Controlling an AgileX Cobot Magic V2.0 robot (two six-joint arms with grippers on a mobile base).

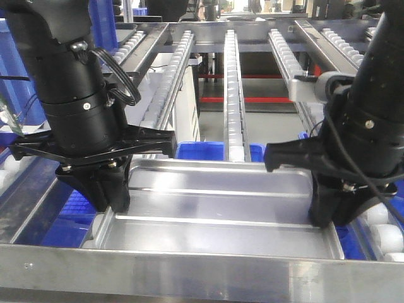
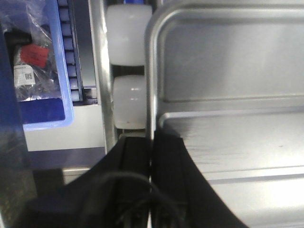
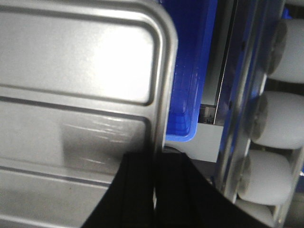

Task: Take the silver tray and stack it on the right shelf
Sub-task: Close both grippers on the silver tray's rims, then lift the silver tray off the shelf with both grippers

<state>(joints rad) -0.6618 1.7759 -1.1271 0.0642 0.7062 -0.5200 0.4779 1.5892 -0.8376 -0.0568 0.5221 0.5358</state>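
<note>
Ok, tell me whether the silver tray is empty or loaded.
Empty. The tray shows only bare ridged metal inside, in all three views.

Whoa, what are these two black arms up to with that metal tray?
A two-armed robot is holding a silver tray by its short ends. The left claw pinches the left rim and the right claw the right rim. The tray is low in a roller shelf, just behind its front rail. Whether it rests there or hangs slightly lifted, I cannot tell.
</note>
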